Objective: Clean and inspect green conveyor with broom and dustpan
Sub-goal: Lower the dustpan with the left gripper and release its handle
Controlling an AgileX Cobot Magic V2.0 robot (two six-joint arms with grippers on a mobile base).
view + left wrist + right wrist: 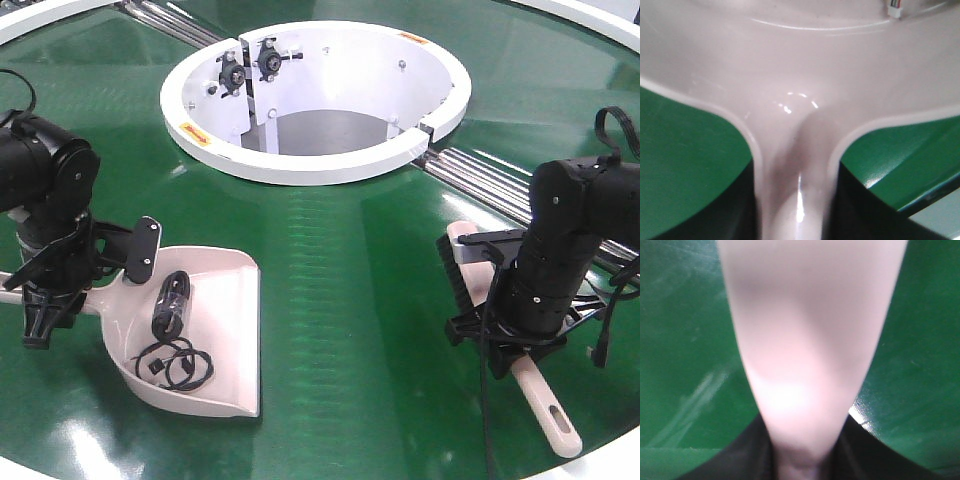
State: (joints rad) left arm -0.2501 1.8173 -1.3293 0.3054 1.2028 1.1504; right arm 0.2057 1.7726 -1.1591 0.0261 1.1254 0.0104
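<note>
Dustpan (228, 335), at 8 o'clock from the white hub (310, 165), flat on the green conveyor (340, 290); we note a black cable coil (172, 345) inside. Left claw (42, 312) clenched on its handle. Broom (546, 405) at 4 o'clock, handle tip toward 5 o'clock; right claw (500, 345) grasping its handle. Silver rollers (490, 182) at 3 o'clock.

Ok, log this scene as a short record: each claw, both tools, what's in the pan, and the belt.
left claw: shut on the dustpan handle
right claw: shut on the broom handle
dustpan: resting on the green conveyor, open lip facing the broom
dustpan contents: black cable, partly coiled
broom: low on the belt, black bristles toward the dustpan
white hub: beyond both tools, untouched
</note>
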